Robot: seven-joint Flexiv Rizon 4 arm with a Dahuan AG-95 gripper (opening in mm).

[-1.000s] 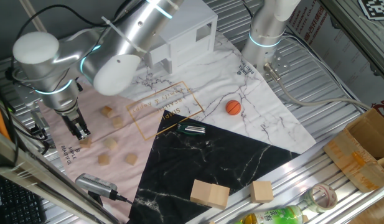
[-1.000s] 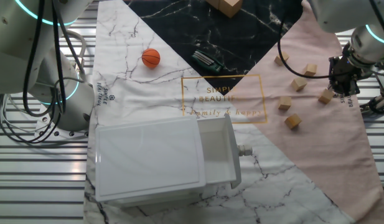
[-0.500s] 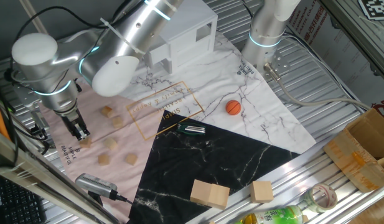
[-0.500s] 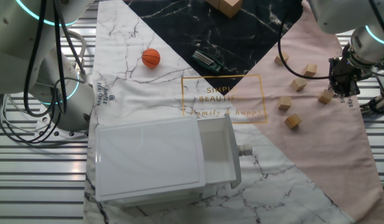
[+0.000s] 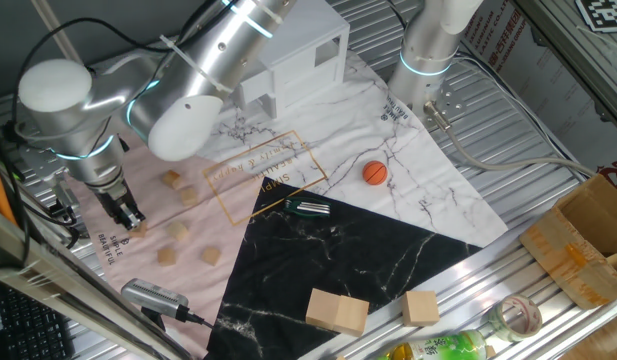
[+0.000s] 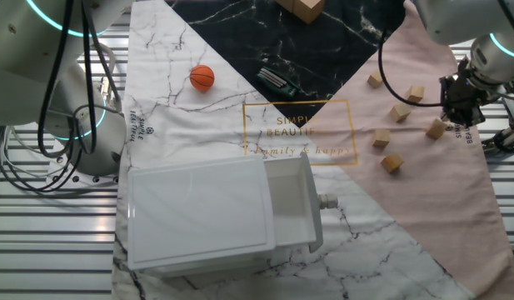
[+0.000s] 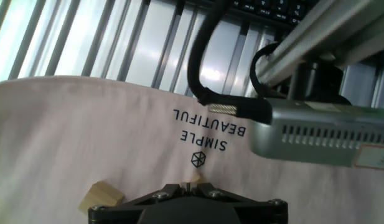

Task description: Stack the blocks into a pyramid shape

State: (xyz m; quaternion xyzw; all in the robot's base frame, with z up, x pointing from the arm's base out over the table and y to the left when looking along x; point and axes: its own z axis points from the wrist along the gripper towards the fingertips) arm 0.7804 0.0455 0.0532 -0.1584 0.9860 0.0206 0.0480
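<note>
Six small tan blocks lie scattered on the pink cloth (image 5: pixel 148 200): one (image 5: pixel 171 179), another (image 5: pixel 189 195), a third (image 5: pixel 177 229), and more nearer the front (image 5: pixel 166 256) (image 5: pixel 210 256). My gripper (image 5: pixel 131 217) (image 6: pixel 453 123) hangs low over the cloth's outer edge, right beside one block (image 6: pixel 436 128). In the hand view that block (image 7: pixel 101 198) lies straight ahead at my fingertips, mostly hidden by them. The jaws stand together with nothing between them. No block rests on another.
An orange ball (image 5: pixel 375 172) and a black tool (image 5: pixel 308 208) lie mid-table. A white drawer box (image 6: pixel 215 212) stands with its drawer open. Two larger wooden blocks (image 5: pixel 337 311) (image 5: pixel 421 307) sit on the black cloth. A grey device (image 7: pixel 322 134) with a cable lies just past the cloth edge.
The arm's elbow has shifted slightly to the left in one fixed view. The gripper stays beside the same block, and no block has moved.
</note>
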